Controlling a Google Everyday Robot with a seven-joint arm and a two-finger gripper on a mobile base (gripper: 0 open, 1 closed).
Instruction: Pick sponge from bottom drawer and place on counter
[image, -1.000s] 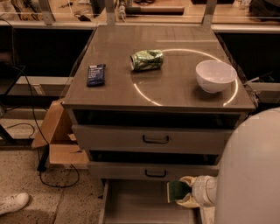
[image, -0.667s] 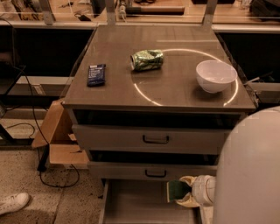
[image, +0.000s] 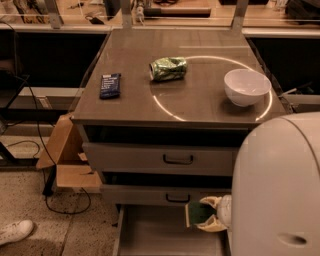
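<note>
The sponge (image: 198, 214), dark green face on yellowish foam, stands on edge just above the open bottom drawer (image: 150, 235), near its back right. My gripper (image: 209, 218) reaches in from the right, its pale fingers (image: 212, 202) above and below the sponge, shut on it. The drawer's pale grey inside shows nothing else. The counter (image: 130, 55) with its thin white circle line is above the three drawers.
On the counter lie a dark blue packet (image: 110, 85), a crushed green can (image: 168, 68) and a white bowl (image: 246, 86). The two upper drawers (image: 160, 159) are closed. My white arm housing (image: 280, 190) fills the lower right. A cardboard box (image: 67, 155) and cables lie on the floor at the left.
</note>
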